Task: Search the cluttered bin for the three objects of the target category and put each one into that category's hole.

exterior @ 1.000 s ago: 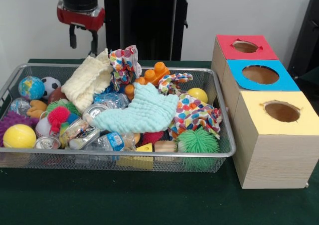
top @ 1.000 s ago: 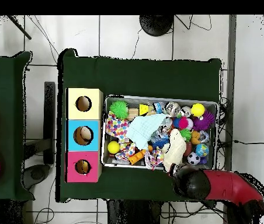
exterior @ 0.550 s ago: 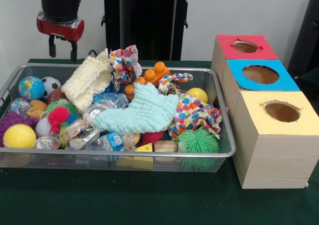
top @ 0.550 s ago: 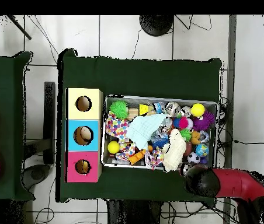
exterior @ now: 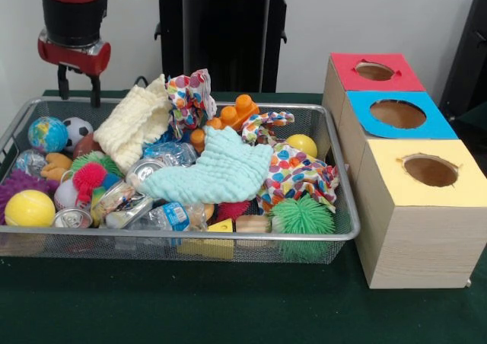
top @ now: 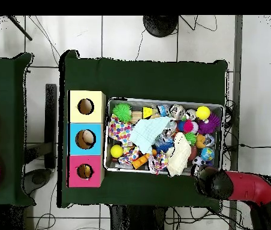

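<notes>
Lying heaped in the wire bin (exterior: 335, 230), the clutter has not shifted over the last second: the yellow ball (exterior: 29, 208) at the bin's 8 o'clock in the front view, the globe ball (exterior: 47, 134) and soccer ball (exterior: 77, 129) at 10 o'clock, the green spiky ball (exterior: 302, 217) at 5 o'clock, another yellow ball (exterior: 303, 144) at 2 o'clock. A pale blue cloth (exterior: 215, 173) is spread across the middle, a cream cloth (exterior: 135, 122) leans near 11 o'clock, and a polka-dot cloth (exterior: 297, 175) lies toward 3 o'clock, with orange blocks (exterior: 237, 113) at 12 o'clock.

At 3 o'clock from the bin stand three boxes with holes on top: red box (exterior: 377, 72), blue box (exterior: 399, 114) and yellow box (exterior: 430, 173).

The pincer (exterior: 77, 86) hangs empty over the bin's 10 o'clock corner, its two prongs spread apart, clear of the contents. Since a second ago it has travelled sideways along the bin's far edge, away from the cream cloth toward that corner. The green table (exterior: 228, 306) carries it all.
</notes>
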Tool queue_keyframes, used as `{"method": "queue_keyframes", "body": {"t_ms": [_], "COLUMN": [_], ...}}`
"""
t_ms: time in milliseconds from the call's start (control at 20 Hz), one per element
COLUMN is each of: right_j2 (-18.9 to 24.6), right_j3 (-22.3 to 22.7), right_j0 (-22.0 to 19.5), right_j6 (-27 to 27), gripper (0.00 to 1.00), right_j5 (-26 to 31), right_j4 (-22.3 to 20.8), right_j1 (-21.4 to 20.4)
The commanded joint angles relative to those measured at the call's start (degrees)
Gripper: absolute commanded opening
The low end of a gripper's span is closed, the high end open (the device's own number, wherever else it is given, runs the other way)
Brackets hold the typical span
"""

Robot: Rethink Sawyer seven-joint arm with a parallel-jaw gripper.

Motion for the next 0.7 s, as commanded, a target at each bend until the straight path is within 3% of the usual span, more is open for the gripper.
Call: {"method": "queue_keyframes", "body": {"t_ms": [50, 300, 700], "right_j2": [5.45, 5.25, 5.25], "right_j3": [-7.18, -8.63, -9.61], "right_j0": [-0.94, -1.12, -1.01], "right_j6": [-6.01, -5.54, -5.25], "gripper": [1.0, 1.0, 1.0], "right_j5": [-4.26, -6.28, -8.22], "right_j4": [-3.51, -4.41, -6.25], "right_j1": [6.68, 9.99, 11.03]}}
